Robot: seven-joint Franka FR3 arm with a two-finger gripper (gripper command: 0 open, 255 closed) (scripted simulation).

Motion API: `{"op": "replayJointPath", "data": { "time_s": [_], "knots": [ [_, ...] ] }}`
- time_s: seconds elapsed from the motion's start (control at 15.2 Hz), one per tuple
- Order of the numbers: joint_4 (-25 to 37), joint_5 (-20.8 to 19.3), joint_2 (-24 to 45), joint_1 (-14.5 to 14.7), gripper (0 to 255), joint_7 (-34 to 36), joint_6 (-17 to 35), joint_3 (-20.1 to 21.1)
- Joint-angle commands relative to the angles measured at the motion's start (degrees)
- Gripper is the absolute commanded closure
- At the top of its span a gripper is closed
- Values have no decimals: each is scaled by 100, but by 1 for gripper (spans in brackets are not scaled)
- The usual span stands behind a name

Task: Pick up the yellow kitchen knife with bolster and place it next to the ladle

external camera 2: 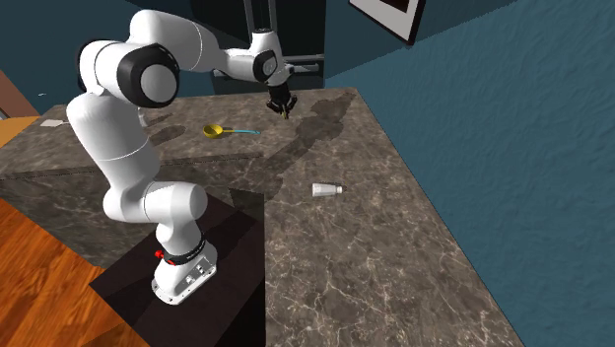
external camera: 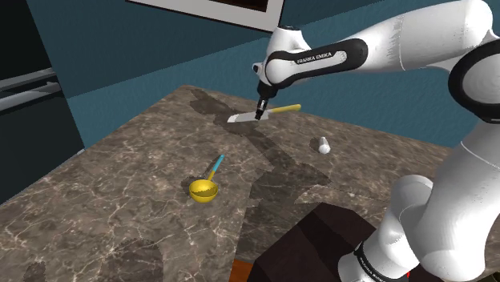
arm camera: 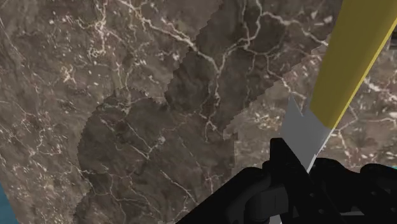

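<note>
Where the marbled surface [external camera: 120,184] lies nearest the dark stand [external camera: 320,240], a ladle [external camera: 205,188] with a yellow bowl and teal handle rests near its middle, and a small white bottle [external camera: 324,145] lies beyond it. Farther on, above the far part of the surface, the gripper [external camera: 260,114] clamps the knife [external camera: 285,107] where grey blade meets yellow handle, holding it roughly level in the air.

Shoulder view. Clasped in gripper [external camera: 260,114], above far part of countertop [external camera: 120,180]: knife [external camera: 284,108]. Nearer, towards the view's left, on countertop: ladle [external camera: 207,184]. Right of ladle and well apart from it, nearer than knife: small shaker [external camera: 323,145], on its side. At lower right: stand [external camera: 320,240].
</note>
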Motion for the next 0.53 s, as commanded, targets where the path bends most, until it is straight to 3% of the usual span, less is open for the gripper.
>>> {"op": "replayJointPath", "data": {
  "time_s": [0.0,0.46],
  "knots": [
    [177,61,180,115,255,211,-35,114],
    [1121,324,963,453,255,809,-325,457]
  ]
}}
